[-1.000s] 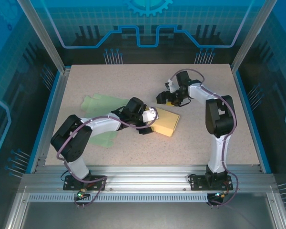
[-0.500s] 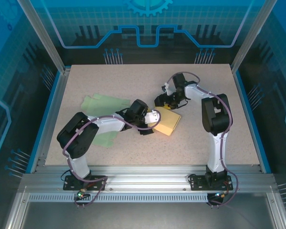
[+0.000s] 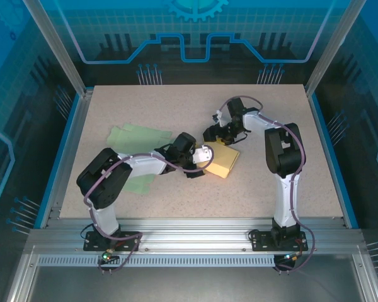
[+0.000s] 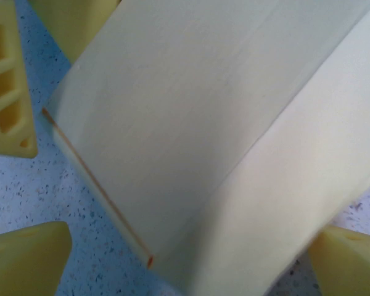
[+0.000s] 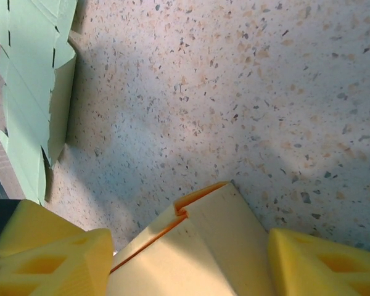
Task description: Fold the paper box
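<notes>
No words, numbers or brand marks can be read anywhere. The yellow paper box [image 3: 219, 162] and the green sheet [image 3: 133, 135] look blank. The blue back panel [image 3: 113, 31] carries a gear emblem [image 3: 195, 7], seemingly without lettering, though it is small and dim.

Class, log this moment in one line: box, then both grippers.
yellow box: lying on table | left gripper: open, over box | right gripper: open, at box corner
</notes>
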You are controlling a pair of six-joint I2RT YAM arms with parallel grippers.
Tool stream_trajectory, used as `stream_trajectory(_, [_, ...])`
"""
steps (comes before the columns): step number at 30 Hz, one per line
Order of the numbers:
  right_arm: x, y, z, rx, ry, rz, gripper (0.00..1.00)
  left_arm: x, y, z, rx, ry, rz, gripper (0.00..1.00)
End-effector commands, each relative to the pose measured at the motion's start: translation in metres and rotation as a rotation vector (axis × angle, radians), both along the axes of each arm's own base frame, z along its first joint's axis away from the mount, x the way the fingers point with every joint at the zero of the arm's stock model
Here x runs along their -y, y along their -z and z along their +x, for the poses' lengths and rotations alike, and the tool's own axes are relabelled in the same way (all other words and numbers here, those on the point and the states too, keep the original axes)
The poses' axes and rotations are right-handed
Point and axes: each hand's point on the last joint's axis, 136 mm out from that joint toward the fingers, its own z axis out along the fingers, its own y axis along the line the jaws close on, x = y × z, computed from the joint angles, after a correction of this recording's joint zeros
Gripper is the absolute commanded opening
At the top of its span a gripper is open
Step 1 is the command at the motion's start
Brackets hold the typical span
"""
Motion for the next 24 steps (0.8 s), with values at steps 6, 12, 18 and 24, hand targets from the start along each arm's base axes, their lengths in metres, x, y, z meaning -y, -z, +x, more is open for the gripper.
stream_trajectory(6, [-0.002, -0.017, 0.008, 0.052, -0.038, -0.030, 1.00, -0.012, -0.056, -0.033, 0.000, -0.115, -0.197, 0.99])
stream_trajectory(12, [0.012, -0.039, 0.012, 0.145, -0.055, -0.107, 1.00, -0.036, -0.087, -0.023, 0.015, -0.359, -0.327, 0.98])
stream_trajectory(18, [0.037, -0.039, 0.009, 0.113, 0.015, -0.174, 1.00, -0.018, -0.110, -0.031, -0.370, -0.629, -0.629, 0.70])
stream_trajectory(24, [0.040, -0.032, 0.007, 0.097, 0.021, -0.202, 0.98, 0.006, -0.064, -0.061, -0.737, -0.824, -0.701, 0.53])
